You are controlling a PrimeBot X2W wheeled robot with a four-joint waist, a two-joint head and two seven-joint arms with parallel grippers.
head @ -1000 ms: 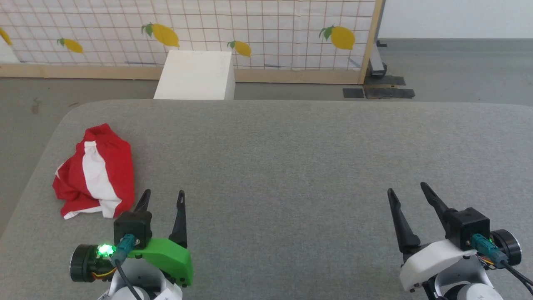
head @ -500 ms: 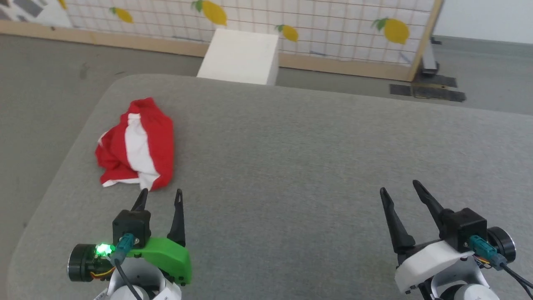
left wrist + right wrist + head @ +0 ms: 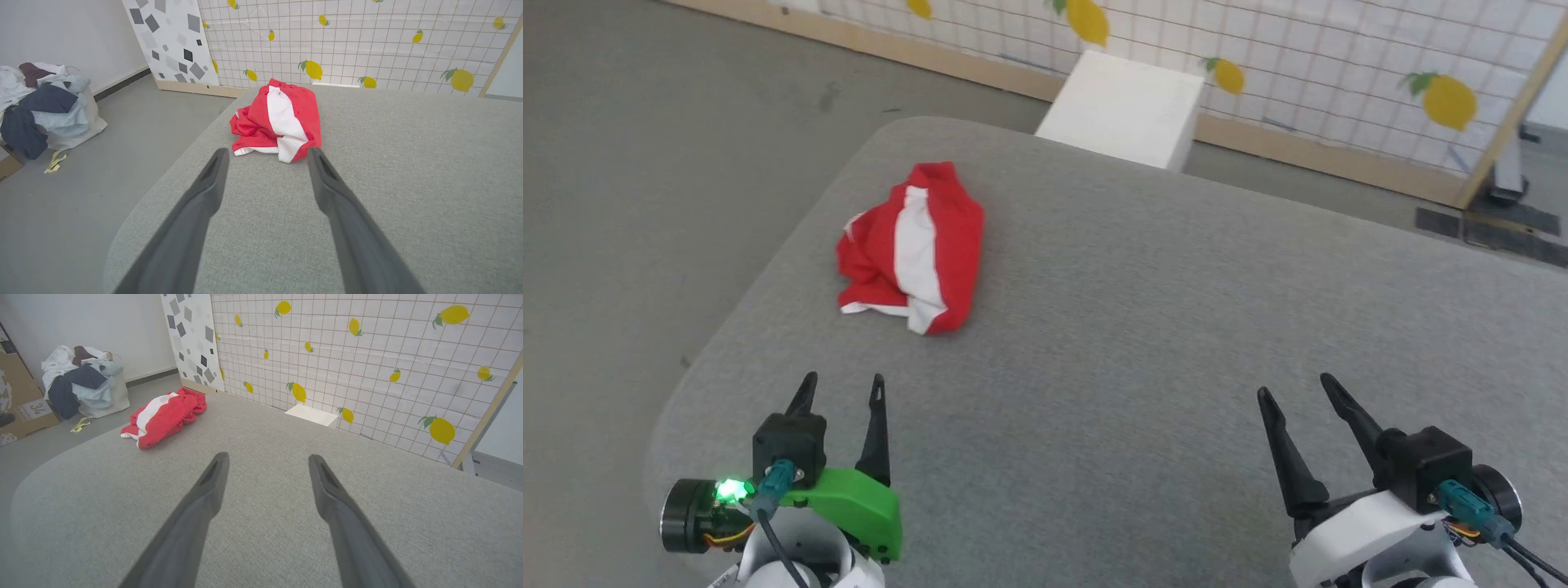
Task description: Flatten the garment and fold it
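The garment (image 3: 911, 249) lies crumpled in a heap near the far left corner of the grey desk (image 3: 1143, 343), with red cloth bunched up and a white stripe on top. Nothing touches it. The left claw (image 3: 843, 379) hovers low over the desk just short of the heap, spread and empty. The right claw (image 3: 1294, 385), also spread and empty, sits well apart to the right.

The step in hand looks like the first reach. It would go best if the left claw pinches one layer at the near hem rather than the whole bundle. The right claw should then cross over to take an opposite edge. Because the heap sits close to the desk's left edge, it is safer to draw it toward the middle before spreading it.
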